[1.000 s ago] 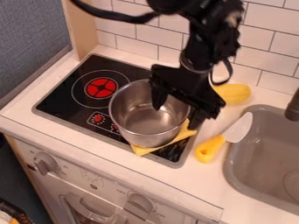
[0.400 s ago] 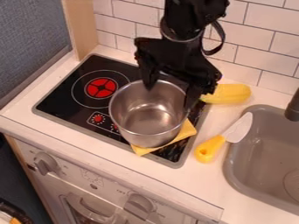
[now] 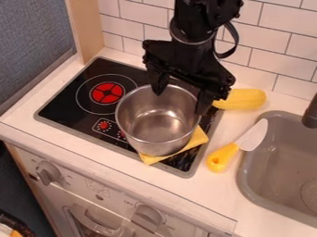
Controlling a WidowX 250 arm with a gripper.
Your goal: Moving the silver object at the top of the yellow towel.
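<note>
Jutting from oven front, far L: grey knob (image 3: pixel 47 173). Black cooktop (image 3: pixel 66 99) set in white counter (image 3: pixel 213 192); red burner mark (image 3: pixel 107 93) toward cooktop's back L corner, red dial mark (image 3: pixel 103 125) near its front edge. 2nd grey knob (image 3: pixel 148 215) lower on oven front, R of 1st. Silver pot (image 3: pixel 160 147) upright, nr cooktop's front R corner, on yellow towel (image 3: pixel 197 139); towel sticks out on pot's R & front sides, one corner lapping cooktop's front edge. Gripper (image 3: pixel 181 92) hangs over pot's back R side, fingers (image 3: pixel 159 82) spread wide, nothing pinched btwn; one at back of rim, other by R side of rim. Can't tell if either touches. Knife (image 3: pixel 224 156) on counter R of cooktop, yellow handle twd front edge, pale blade twd sink (image 3: pixel 246 164). Yellow corn cob (image 3: pixel 246 99) nr counter's back edge, behind knife. Dark faucet (image 3: pixel 311 115) at sink's back edge, far R.
</note>
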